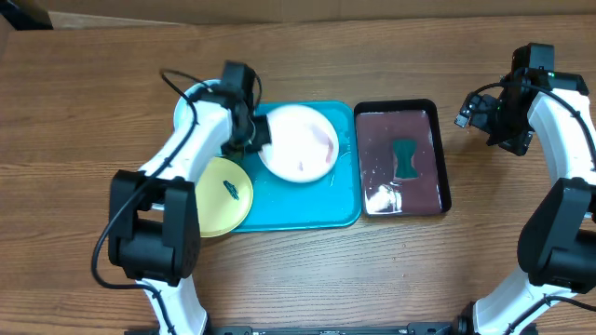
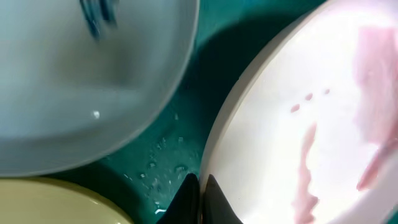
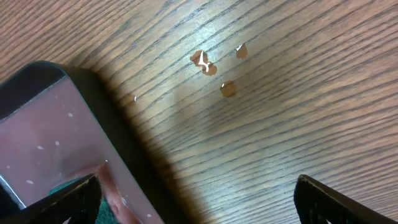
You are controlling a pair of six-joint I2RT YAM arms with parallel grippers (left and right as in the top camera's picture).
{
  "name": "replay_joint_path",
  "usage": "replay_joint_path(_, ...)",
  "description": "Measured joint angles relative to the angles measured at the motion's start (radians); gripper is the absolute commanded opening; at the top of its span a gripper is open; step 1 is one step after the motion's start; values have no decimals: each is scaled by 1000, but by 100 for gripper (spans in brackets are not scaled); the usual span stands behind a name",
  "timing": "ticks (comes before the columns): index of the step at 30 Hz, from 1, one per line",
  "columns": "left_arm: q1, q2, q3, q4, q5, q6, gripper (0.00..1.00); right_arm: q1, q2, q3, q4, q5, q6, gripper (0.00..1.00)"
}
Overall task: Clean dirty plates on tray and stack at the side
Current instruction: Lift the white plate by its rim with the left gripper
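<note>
The white plate (image 1: 300, 141), streaked with pink, lies over the back of the turquoise tray (image 1: 307, 207). My left gripper (image 1: 248, 136) is shut on the plate's left rim. In the left wrist view its fingertips (image 2: 216, 202) pinch the edge of the white plate (image 2: 311, 106), with wet tray floor (image 2: 186, 118) beside it. The yellow-green plate (image 1: 223, 195), with a dark smear, lies at the tray's front left. The pale blue plate (image 2: 81, 74) shows only as an edge (image 1: 179, 112) under my left arm. My right gripper (image 1: 473, 112) is open over bare wood.
A black tray (image 1: 443, 158) of dark liquid with a green sponge (image 1: 406, 158) sits right of the turquoise tray. In the right wrist view my open right gripper (image 3: 199, 205) hangs beside the black tray's corner (image 3: 99, 118), with brown drops (image 3: 211, 65) on the wood.
</note>
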Motion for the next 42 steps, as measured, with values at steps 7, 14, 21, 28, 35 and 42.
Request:
replay_joint_path(7, -4, 0, 167, -28, -7, 44, 4, 0, 0, 0, 0, -2, 1, 100)
replay_joint_path(14, -87, 0, 221, 40, -16, 60, 4, 0, 0, 0, 0, -2, 1, 100)
replay_joint_path(21, -249, 0, 222, 94, -188, 67, 4, 0, 0, 0, 0, -2, 1, 100)
replay_joint_path(28, -442, 0, 243, 119, -486, 95, 4, 0, 0, 0, 0, -2, 1, 100)
replay_joint_path(35, -628, 0, 258, 232, -871, 228, 4, 0, 0, 0, 0, -2, 0, 100)
replay_joint_path(42, -774, 0, 265, 435, -1197, 496, 4, 0, 0, 0, 0, -2, 1, 100)
